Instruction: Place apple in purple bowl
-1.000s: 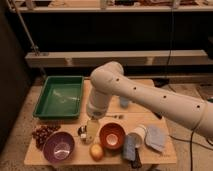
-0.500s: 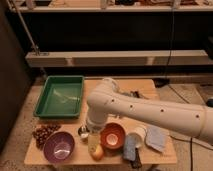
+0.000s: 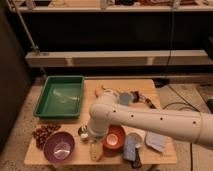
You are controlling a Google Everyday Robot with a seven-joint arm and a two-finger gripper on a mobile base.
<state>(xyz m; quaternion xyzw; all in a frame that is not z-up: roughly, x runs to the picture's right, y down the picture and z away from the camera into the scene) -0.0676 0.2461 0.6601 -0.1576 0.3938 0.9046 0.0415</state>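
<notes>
The apple (image 3: 95, 153) is sitting near the front edge of the table (image 3: 89, 107), directly under the gripper (image 3: 94, 145). The gripper is hanging over it with its jaws spread wide, pinching nothing. Over the last second the arm has been swinging down and forward, carrying the gripper from above the middle of the table toward the fruit, so lowering further to it looks like the next step. The purple bowl (image 3: 59, 148) is waiting close beside the gripper on the grapes' (image 3: 44, 134) side. The orange bowl (image 3: 116, 138) is crowding in on the opposite side.
</notes>
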